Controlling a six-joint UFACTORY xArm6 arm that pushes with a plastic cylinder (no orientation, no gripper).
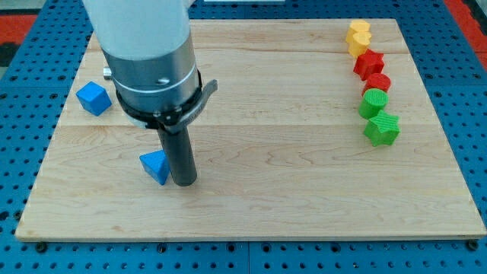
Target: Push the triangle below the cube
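No pincer is fitted to the arm, so nothing is grasped and no opening can be told; only a straight dark rod is carried, and its lower end, my tip (183, 183), is set down on the wooden surface (266, 152) in the lower left part of the view. The blue triangle (155, 166) is found immediately to the view's left of my tip, touching the rod or very nearly so; the exact contact cannot be made out. The blue cube (93, 98) is seen farther to the view's left of my tip and higher up, near the surface's left edge, well apart from the triangle. Far to the view's right of my tip, near the surface's upper right corner, a close column of blocks is laid out: a yellow hexagon block at the top, a yellow heart-like block (359, 36) under it, a red star-like block (369, 62) under that, then a red round block (377, 82), a green round block (374, 100) and a green star-like block (382, 128) at the bottom. The rod's upper part is hidden by the arm's grey and white housing (148, 53).
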